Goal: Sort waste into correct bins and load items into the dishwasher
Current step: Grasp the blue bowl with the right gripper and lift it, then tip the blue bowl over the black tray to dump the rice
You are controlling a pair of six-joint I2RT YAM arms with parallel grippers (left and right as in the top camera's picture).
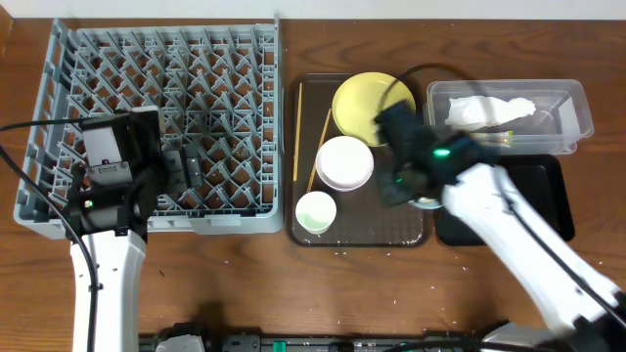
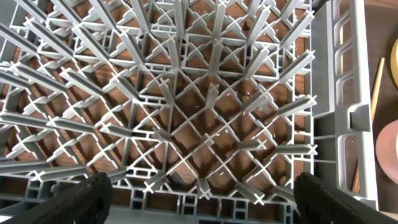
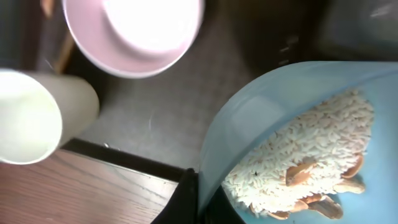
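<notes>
1. The right gripper (image 3: pixel 200 198) is clamped on the rim of the light blue bowl (image 3: pixel 292 93), at the right edge of the brown tray (image 1: pixel 391 231).
2. White rice (image 3: pixel 305 143) lies heaped against one side of that bowl, with a few brown pieces in it.
3. The left gripper (image 2: pixel 202 186) hangs over the front of the grey dish rack (image 1: pixel 156 68), jaws wide, holding nothing.
4. On the brown tray, the yellow plate (image 1: pixel 362 98) is at the far edge, the white bowl (image 1: pixel 344 161) mid-tray, the small white cup (image 1: pixel 315 212) at the front left corner, and the chopsticks (image 1: pixel 297 127) near the left edge.
5. A crumpled napkin (image 1: pixel 489 110) lies in the clear tub (image 1: pixel 577 117); the black tray (image 1: pixel 548 196) sits just in front of it.
</notes>
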